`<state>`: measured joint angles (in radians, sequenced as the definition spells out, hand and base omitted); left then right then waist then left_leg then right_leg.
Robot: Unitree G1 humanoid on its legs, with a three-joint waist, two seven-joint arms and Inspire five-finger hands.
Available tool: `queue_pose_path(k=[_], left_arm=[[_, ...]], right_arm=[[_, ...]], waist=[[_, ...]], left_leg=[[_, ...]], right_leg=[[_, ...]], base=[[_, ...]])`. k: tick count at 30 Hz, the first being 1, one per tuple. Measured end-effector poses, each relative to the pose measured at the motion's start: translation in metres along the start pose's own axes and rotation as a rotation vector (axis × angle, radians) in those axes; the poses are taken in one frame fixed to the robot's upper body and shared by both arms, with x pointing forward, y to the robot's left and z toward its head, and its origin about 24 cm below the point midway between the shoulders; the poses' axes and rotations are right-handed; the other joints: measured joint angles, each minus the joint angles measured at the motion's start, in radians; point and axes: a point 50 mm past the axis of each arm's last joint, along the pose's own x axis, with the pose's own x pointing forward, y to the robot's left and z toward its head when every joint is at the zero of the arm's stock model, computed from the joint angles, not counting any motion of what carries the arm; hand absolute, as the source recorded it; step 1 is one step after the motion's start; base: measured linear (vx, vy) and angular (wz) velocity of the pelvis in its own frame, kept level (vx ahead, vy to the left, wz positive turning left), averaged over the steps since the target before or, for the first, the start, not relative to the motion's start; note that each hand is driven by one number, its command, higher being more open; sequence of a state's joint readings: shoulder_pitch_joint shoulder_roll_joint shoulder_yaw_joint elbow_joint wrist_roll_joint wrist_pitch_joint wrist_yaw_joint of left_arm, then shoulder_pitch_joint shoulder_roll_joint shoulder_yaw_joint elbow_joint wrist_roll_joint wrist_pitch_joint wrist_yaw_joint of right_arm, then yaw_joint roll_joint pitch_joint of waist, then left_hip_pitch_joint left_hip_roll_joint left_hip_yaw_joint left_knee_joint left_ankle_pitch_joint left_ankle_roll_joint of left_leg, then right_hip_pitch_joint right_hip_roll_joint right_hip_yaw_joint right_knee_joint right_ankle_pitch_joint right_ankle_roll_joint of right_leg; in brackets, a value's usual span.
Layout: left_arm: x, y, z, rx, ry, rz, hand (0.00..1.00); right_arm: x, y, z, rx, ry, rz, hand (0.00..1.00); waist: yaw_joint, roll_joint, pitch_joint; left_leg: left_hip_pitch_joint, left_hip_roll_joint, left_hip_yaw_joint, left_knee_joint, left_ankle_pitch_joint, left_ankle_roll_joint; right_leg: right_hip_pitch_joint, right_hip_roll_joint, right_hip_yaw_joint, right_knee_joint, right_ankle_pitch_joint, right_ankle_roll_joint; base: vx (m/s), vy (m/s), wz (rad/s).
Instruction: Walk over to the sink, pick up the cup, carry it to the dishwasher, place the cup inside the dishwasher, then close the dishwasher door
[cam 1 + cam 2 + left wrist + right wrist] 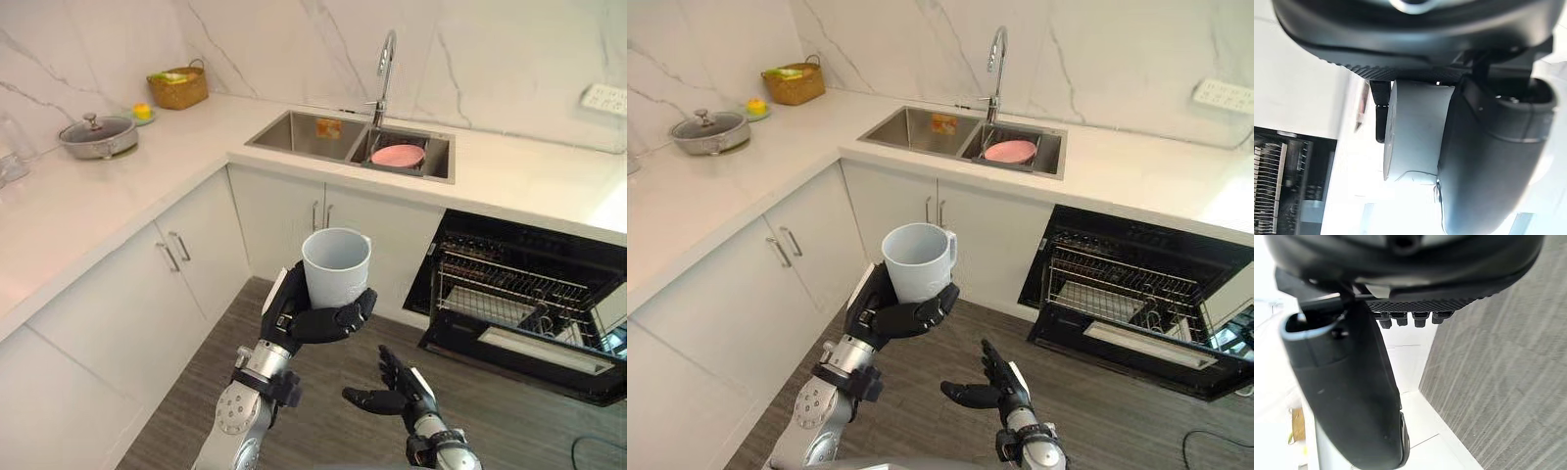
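The left robot hand point(318, 318) curls round a pale blue cup point(336, 264), held upright. The right robot hand point(404, 392) is spread.

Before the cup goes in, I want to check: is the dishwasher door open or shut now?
Open. The dishwasher door is folded down and the wire rack inside shows.

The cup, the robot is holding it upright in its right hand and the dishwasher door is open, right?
No, the left hand holds the cup upright, as the left eye view shows; the right hand is open and empty. The dishwasher door is open.
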<state>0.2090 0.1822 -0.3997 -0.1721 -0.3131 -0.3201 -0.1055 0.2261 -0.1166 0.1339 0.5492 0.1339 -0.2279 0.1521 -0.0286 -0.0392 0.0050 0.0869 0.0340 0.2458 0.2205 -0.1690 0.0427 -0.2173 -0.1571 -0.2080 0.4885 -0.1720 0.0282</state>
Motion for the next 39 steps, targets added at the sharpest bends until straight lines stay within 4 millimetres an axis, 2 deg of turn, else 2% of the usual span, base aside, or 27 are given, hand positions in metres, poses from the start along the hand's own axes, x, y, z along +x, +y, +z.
queue_pose_path(k=[1, 2, 4, 5, 8, 11, 14, 18, 19, 29, 33, 38, 39], left_arm=[[-0.001, 0.005, 0.002, 0.020, 0.001, 0.015, 0.00], [-0.002, 0.006, 0.000, 0.019, 0.014, 0.028, 0.00], [-0.001, 0.004, -0.004, 0.017, 0.021, 0.045, 0.00], [0.000, 0.003, -0.003, 0.012, 0.018, 0.047, 0.00], [0.002, 0.001, -0.003, 0.002, 0.009, 0.059, 0.00], [0.003, 0.003, -0.002, 0.020, 0.005, 0.056, 0.00], [0.002, 0.009, -0.001, 0.042, 0.007, 0.068, 0.00], [-0.001, 0.014, -0.003, 0.061, 0.028, 0.076, 0.00], [-0.004, 0.020, -0.007, 0.084, 0.051, 0.076, 0.00], [-0.004, 0.021, -0.009, 0.085, 0.056, 0.082, 0.00], [-0.004, 0.025, -0.007, 0.080, 0.042, 0.112, 0.00], [-0.003, 0.027, -0.006, 0.054, 0.030, 0.152, 0.00], [-0.003, 0.028, -0.006, 0.056, 0.030, 0.153, 0.00]], right_arm=[[0.004, 0.002, 0.006, -0.010, -0.022, 0.016, 1.00], [0.006, 0.000, 0.007, -0.018, -0.020, 0.013, 1.00], [0.006, -0.010, 0.010, -0.040, -0.023, -0.007, 1.00], [0.006, -0.012, 0.010, -0.045, -0.019, -0.012, 1.00], [0.004, -0.020, 0.010, -0.049, -0.011, -0.042, 1.00], [0.003, -0.029, 0.011, -0.042, -0.017, -0.080, 1.00], [0.003, -0.028, 0.012, -0.036, -0.019, -0.085, 1.00], [0.005, -0.024, 0.013, -0.024, -0.026, -0.077, 1.00], [0.011, -0.020, 0.019, -0.013, -0.048, -0.063, 1.00], [0.011, -0.021, 0.019, -0.011, -0.047, -0.076, 1.00], [0.005, -0.024, 0.016, 0.011, -0.052, -0.136, 1.00], [-0.003, -0.028, 0.019, 0.001, -0.080, -0.184, 1.00], [-0.004, -0.028, 0.023, -0.001, -0.097, -0.187, 1.00]], waist=[[-0.001, -0.026, -0.002], [-0.001, -0.004, -0.004], [-0.004, 0.046, 0.000], [-0.005, 0.056, -0.001], [-0.013, 0.056, 0.002], [-0.014, 0.066, 0.008], [-0.012, 0.067, 0.012], [-0.008, 0.071, 0.020], [-0.013, 0.062, 0.100], [-0.011, 0.062, 0.100], [-0.008, 0.062, 0.100], [0.005, 0.067, 0.101], [0.004, 0.072, 0.101]], left_leg=[[0.014, -0.017, 0.006, 0.007, -0.026, -0.029], [0.018, 0.000, 0.007, 0.009, -0.034, -0.038], [0.017, 0.046, 0.002, 0.017, -0.041, -0.043], [0.022, 0.053, -0.002, 0.013, -0.041, -0.043], [0.029, 0.068, -0.017, 0.002, -0.034, -0.048], [0.034, 0.060, -0.018, -0.026, -0.029, -0.049], [0.036, 0.044, -0.018, -0.045, -0.029, -0.050], [0.043, 0.028, -0.020, -0.059, -0.028, -0.049], [0.062, 0.018, -0.033, -0.112, -0.043, -0.064], [0.060, 0.018, -0.040, -0.109, -0.043, -0.064], [0.042, 0.023, -0.039, -0.084, -0.049, -0.065], [0.008, 0.066, -0.012, 0.012, -0.105, -0.083], [0.003, 0.083, -0.007, 0.031, -0.117, -0.092]], right_leg=[[-0.008, -0.004, 0.004, -0.092, 0.098, -0.035], [0.007, 0.014, 0.009, -0.118, 0.098, -0.033], [0.070, 0.080, 0.006, -0.256, 0.146, -0.047], [0.081, 0.092, 0.006, -0.279, 0.154, -0.050], [0.121, 0.126, 0.013, -0.370, 0.190, -0.057], [0.158, 0.133, 0.021, -0.473, 0.249, -0.049], [0.186, 0.130, 0.026, -0.555, 0.303, -0.038], [0.194, 0.117, 0.032, -0.574, 0.328, -0.030], [0.182, 0.106, 0.033, -0.581, 0.362, -0.028], [0.186, 0.103, 0.020, -0.580, 0.362, -0.028], [0.182, 0.103, 0.022, -0.575, 0.362, -0.028], [0.180, 0.139, 0.044, -0.575, 0.352, -0.037], [0.180, 0.153, 0.047, -0.572, 0.341, -0.050]], base=[[0.27, -0.107, -0.53], [0.27, -0.122, -0.52], [0.21, -0.094, -0.33], [0.15, -0.059, -0.24], [0.11, -0.025, -0.14], [0.03, 0.055, -0.07], [-0.02, 0.096, -0.02], [-0.06, 0.074, -0.01], [0.00, 0.000, 0.00], [0.00, 0.000, 0.02], [0.00, 0.000, 0.02], [-0.02, -0.014, -0.17], [0.01, -0.062, -0.25]])
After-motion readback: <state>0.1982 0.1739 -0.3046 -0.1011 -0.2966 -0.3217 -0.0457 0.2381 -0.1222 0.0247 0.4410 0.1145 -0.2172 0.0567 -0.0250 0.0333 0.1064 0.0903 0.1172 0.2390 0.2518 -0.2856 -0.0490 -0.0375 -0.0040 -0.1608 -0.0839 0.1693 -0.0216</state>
